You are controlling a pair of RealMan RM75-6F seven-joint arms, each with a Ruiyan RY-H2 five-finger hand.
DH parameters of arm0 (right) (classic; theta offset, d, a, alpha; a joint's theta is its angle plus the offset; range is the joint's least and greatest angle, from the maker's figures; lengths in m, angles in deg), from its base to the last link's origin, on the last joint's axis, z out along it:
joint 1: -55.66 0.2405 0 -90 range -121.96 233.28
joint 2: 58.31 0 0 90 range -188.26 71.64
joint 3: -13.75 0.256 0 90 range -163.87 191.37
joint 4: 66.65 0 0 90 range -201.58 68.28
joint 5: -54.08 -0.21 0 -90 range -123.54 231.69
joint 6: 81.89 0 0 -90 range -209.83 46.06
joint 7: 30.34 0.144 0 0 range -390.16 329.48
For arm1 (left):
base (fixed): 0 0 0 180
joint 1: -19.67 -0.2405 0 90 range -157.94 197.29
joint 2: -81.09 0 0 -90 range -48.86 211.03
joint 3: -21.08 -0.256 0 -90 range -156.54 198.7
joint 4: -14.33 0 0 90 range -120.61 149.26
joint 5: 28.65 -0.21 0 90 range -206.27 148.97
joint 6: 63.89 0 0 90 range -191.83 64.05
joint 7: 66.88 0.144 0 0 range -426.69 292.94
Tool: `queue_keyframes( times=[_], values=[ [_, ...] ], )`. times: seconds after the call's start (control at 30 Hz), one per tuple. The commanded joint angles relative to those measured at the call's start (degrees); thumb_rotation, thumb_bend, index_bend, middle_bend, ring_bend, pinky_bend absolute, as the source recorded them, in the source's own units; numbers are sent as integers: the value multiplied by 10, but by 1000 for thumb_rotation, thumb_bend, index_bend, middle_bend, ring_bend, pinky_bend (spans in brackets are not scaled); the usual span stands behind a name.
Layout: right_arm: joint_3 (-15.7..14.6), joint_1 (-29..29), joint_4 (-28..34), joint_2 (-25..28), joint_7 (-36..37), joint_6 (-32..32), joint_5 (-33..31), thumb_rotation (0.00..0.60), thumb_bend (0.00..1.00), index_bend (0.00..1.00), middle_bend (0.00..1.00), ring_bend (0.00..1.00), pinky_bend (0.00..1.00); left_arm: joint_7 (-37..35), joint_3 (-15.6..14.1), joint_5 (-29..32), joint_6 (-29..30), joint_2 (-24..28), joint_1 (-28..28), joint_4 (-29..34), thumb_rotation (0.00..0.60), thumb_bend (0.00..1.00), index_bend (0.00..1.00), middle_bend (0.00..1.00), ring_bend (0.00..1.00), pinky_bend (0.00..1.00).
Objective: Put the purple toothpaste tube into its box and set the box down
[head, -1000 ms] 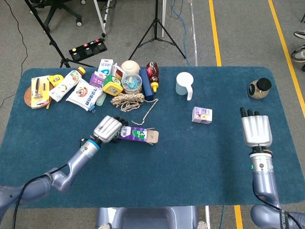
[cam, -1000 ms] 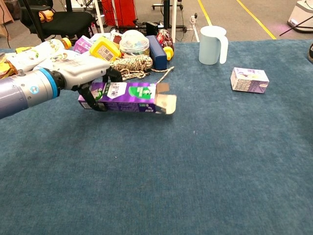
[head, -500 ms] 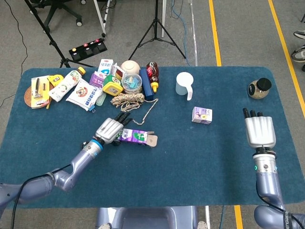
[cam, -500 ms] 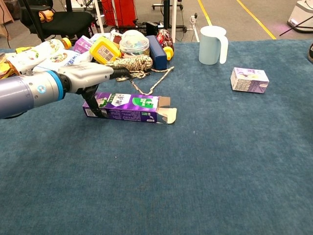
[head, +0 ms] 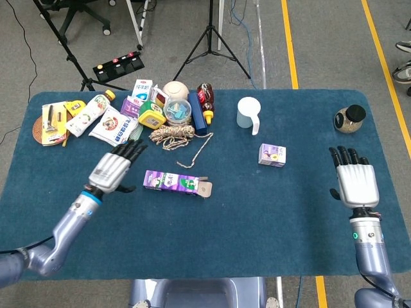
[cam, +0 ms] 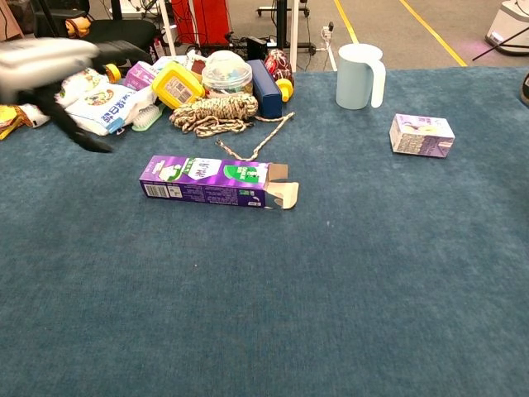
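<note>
At frame edge, left hand (cam: 50, 62) blurred w/ motion

Silver hands (head: 110, 169) – black fingers (head: 131, 150) – blue wrist ring.

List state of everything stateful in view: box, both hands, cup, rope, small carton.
toothpaste box: lying flat on the table, end flaps open, nothing touching it; tube not visible.
left hand: empty, fingers extended, clear of the box.
right hand: empty, fingers apart, over the table.
white cup: upright.
rope: coiled, one end trailing loose.
small purple carton: closed, on its side.
</note>
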Motion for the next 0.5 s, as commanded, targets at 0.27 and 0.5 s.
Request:
queue_keyframes(
  times=[0.27, 0.5],
  values=[
    [-43, -71, -197, -31, 337, -15, 190, 600, 0, 78, 61, 53, 160, -201, -95, -108, 248, 136, -220, 24, 600, 10, 0, 0, 0, 116],
    [-38, -110, -197, -47, 376, -65, 213, 600, 0, 74, 51, 40, 137, -231, -112, -122, 338, 140, -305, -9, 600, 11, 0, 0, 0, 117]
  ],
)
